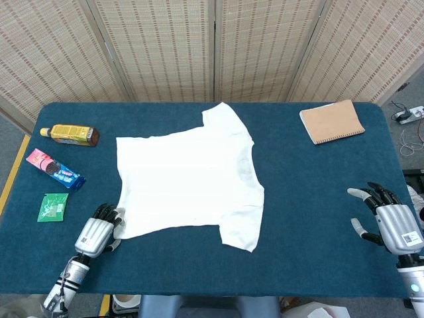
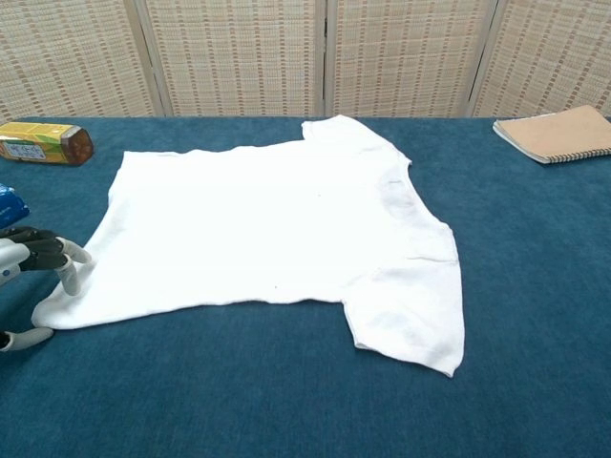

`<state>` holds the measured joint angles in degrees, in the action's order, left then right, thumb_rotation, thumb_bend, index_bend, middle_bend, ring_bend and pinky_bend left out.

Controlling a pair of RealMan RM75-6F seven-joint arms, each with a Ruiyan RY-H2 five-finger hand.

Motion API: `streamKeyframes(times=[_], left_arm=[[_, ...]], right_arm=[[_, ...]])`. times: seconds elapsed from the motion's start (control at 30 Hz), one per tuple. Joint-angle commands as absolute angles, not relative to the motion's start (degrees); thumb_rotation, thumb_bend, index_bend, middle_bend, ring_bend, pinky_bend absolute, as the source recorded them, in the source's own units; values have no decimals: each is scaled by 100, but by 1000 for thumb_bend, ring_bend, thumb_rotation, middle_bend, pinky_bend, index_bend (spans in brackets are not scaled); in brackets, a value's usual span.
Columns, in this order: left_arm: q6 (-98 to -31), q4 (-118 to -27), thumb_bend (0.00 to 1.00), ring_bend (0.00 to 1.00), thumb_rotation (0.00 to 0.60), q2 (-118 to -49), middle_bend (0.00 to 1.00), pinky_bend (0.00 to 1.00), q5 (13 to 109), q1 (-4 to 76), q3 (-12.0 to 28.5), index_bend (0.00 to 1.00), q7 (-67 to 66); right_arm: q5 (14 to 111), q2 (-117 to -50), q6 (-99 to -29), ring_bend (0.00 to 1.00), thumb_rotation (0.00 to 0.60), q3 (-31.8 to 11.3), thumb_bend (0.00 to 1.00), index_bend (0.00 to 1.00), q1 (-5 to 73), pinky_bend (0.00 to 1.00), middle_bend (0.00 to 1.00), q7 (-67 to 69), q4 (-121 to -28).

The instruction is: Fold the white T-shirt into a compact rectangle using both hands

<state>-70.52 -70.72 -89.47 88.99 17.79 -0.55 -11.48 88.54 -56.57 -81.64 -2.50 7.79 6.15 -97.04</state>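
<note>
The white T-shirt (image 1: 189, 175) lies spread flat on the blue table (image 1: 305, 199), its collar toward the right and one sleeve pointing to the near edge. In the chest view the T-shirt (image 2: 277, 229) fills the middle. My left hand (image 1: 96, 235) is at the shirt's near-left hem corner. There my left hand (image 2: 33, 262) has a fingertip (image 2: 69, 277) resting on the cloth's edge and the thumb apart below it, with nothing clearly pinched. My right hand (image 1: 391, 222) hovers open far right, well off the shirt, and is outside the chest view.
A yellow bottle (image 1: 69, 134), a cookie pack (image 1: 55, 169) and a green packet (image 1: 52, 207) lie along the left side, close to my left hand. A tan notebook (image 1: 331, 121) lies at the back right. A woven screen stands behind the table.
</note>
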Motion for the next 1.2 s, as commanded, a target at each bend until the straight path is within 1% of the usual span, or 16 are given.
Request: streamKeyframes(times=[0.03, 0.1, 0.43, 0.57, 0.7, 0.87, 0.97, 1.2], left_arm=[[-7054, -7054, 281, 119, 600, -8964, 202, 76, 8874, 1790, -41, 516, -1115], [-7103, -7008, 292, 119, 600, -8997, 202, 76, 8890, 1788, -42, 525, -1071], [-7242, -6774, 456, 135, 600, -9120, 214, 76, 9001, 1812, -90, 605, -769], [-7282, -6771, 481, 139, 600, -9114, 223, 76, 9018, 1827, -88, 636, -668], [-7355, -6807, 498, 148, 600, -9094, 234, 76, 9045, 1829, -86, 654, -583], [-7426, -6876, 511, 152, 600, -9059, 249, 76, 9083, 1827, -101, 669, -576], [-7471, -6932, 512, 153, 600, -9035, 253, 77, 9105, 1821, -111, 676, -585], [-7568, -7112, 511, 154, 600, -8955, 254, 76, 9129, 1774, -148, 677, -628]], right_arm=[[8853, -5662, -8159, 118, 600, -250, 327, 245, 780, 192, 281, 624, -9696], [8847, -5665, -8149, 118, 600, -252, 327, 245, 783, 192, 281, 635, -9683], [8840, -5655, -8044, 118, 600, -238, 327, 245, 821, 192, 281, 639, -9680], [8998, -5701, -7805, 118, 600, -151, 327, 245, 952, 192, 280, 443, -9678], [9261, -5896, -7368, 118, 600, -41, 327, 247, 1231, 192, 281, 187, -9657], [9759, -6297, -6973, 118, 600, 24, 327, 283, 1638, 192, 281, -271, -9490], [10018, -6640, -6777, 118, 600, 44, 302, 303, 1876, 193, 281, -490, -9311], [10348, -7563, -6544, 118, 600, 97, 176, 368, 2244, 192, 280, -763, -8740]])
